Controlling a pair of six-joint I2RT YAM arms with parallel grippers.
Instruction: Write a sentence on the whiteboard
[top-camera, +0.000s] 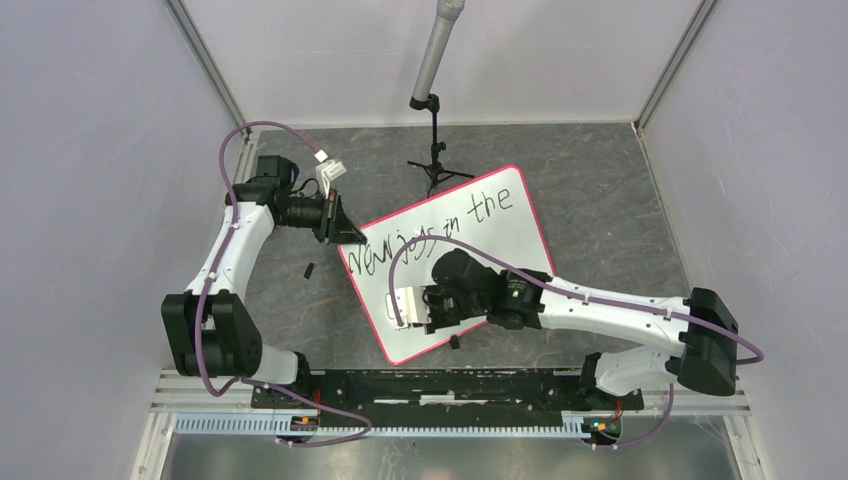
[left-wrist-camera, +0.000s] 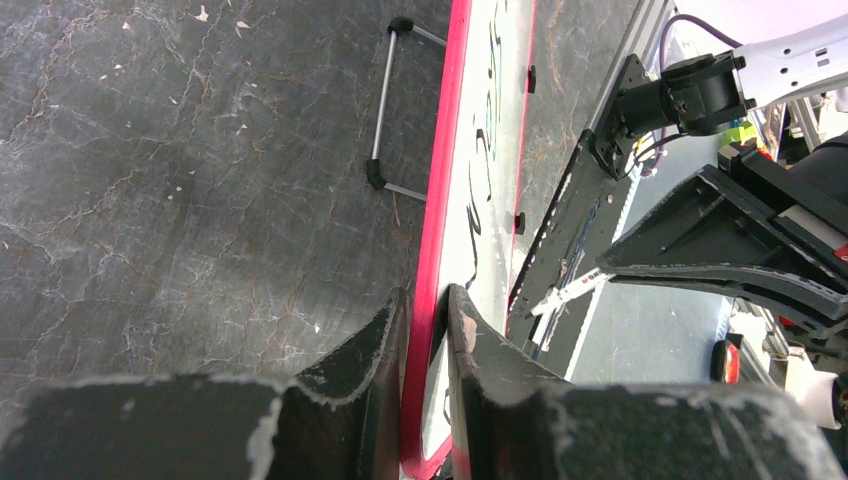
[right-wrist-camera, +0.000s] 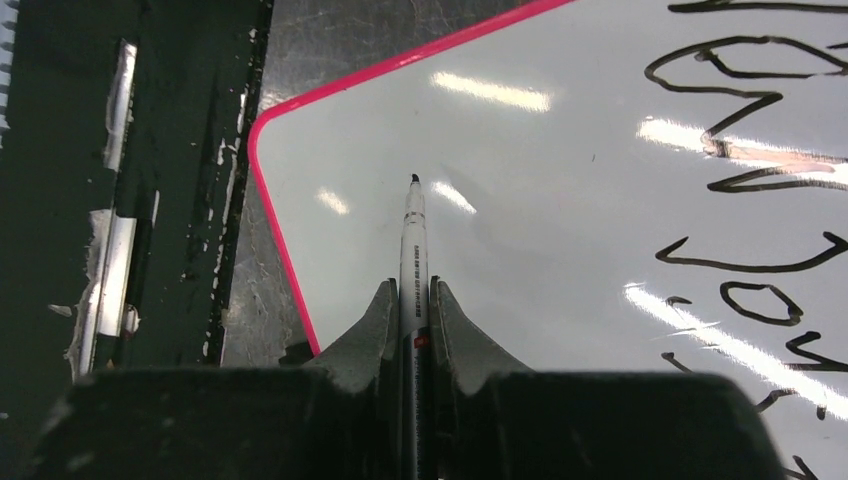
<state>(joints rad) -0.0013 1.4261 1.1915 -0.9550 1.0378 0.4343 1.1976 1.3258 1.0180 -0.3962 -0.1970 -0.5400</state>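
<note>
Grey table (top-camera: 600, 190): whiteboard (top-camera: 505, 245) rim at 10 o'clock is pinched by L gripper (left-wrist-camera: 425, 300); marker (right-wrist-camera: 413, 225) is clamped in R gripper (right-wrist-camera: 413, 290), below sentence (top-camera: 480, 208).

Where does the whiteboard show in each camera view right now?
Top external: the whiteboard lies tilted at centre, with the left gripper on its upper-left edge.
Left wrist: the whiteboard is edge-on, a narrow strip from top centre down between the fingers.
Right wrist: the whiteboard fills the upper right, under the marker held by the right gripper.
Shared landmark: its pink-red rim.
</note>
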